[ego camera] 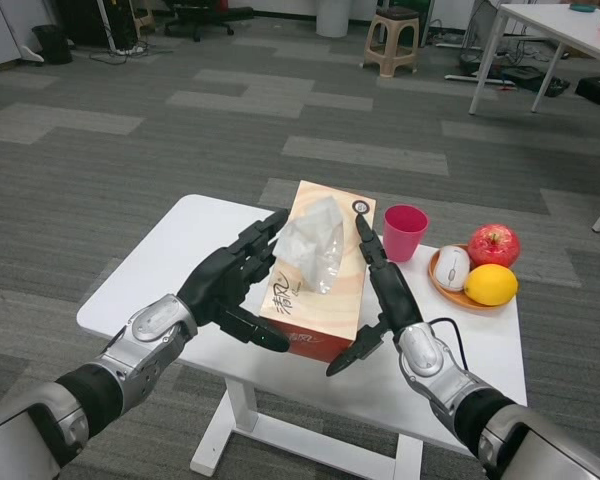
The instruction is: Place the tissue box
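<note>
Tissue box (320,285), an orange-and-woodgrain cardboard carton with a crumpled white tissue poking from its top, sits about mid-bench, clamped between both robot hands. The left robot hand (235,285) presses flat against the box's left side, fingers stretched along the long wall and thumb pointing under the near corner. The right robot hand (378,290) does the same on the right side, fingers straight up the wall toward the far end. I'd judge that flat two-sided squeeze is chosen because the carton is too wide for one hand to wrap. Whether the box's base rests fully on the white bench (160,270) or is a touch lifted, I cannot tell from here.

Just right of the box's far end stands a pink plastic cup (405,232), close to the right fingertips, so any sideways shift could nudge it. Further right of the box lies a shallow wooden plate (460,298) carrying a white computer mouse (451,268), a red apple (494,245) and a yellow lemon (491,285), well apart from the hands.
</note>
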`<act>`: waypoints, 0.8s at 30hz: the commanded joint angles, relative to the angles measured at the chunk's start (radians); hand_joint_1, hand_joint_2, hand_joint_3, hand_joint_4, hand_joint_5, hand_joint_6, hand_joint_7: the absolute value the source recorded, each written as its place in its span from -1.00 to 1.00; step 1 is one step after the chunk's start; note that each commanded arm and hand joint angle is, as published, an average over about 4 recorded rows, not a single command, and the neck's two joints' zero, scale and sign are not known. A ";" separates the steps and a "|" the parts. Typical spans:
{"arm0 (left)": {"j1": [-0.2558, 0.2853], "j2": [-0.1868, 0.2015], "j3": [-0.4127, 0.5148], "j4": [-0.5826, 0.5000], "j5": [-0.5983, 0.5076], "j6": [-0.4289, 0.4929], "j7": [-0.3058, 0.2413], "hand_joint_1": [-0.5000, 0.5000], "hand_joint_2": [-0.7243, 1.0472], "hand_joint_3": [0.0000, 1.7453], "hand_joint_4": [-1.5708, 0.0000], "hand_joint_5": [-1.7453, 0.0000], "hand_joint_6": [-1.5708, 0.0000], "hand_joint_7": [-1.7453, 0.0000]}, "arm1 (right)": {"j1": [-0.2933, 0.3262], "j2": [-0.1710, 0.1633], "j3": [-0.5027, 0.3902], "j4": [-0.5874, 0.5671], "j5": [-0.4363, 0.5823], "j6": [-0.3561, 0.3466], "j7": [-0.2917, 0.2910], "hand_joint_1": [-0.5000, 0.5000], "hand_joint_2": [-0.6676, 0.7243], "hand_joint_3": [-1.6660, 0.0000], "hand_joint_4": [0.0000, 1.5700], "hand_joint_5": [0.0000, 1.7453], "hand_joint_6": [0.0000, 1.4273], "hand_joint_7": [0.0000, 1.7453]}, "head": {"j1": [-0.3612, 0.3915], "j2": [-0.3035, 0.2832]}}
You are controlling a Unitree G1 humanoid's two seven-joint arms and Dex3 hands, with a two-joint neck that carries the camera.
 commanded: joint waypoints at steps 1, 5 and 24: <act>0.001 -0.031 -0.030 0.012 0.024 0.001 -0.043 1.00 0.20 -1.00 1.00 1.00 1.00 1.00 | -0.054 0.017 0.008 0.022 0.005 -0.018 -0.001 -0.75 -0.64 0.64 -1.00 -1.00 -1.00 -1.00 | -0.001 -0.001; -0.001 -0.031 -0.033 0.037 0.048 0.003 -0.043 1.00 0.23 -1.00 1.00 1.00 1.00 1.00 | -0.056 0.021 0.010 0.052 0.005 -0.018 -0.003 -0.75 -0.64 0.67 -1.00 -1.00 -1.00 -1.00 | -0.006 -0.005; -0.041 -0.045 -0.118 0.212 0.057 0.025 -0.034 1.00 0.25 -1.00 1.00 1.00 1.00 1.00 | -0.056 0.041 0.069 0.189 0.005 -0.013 -0.029 -0.75 -0.55 0.62 -0.99 -1.00 -1.00 -1.00 | -0.012 -0.018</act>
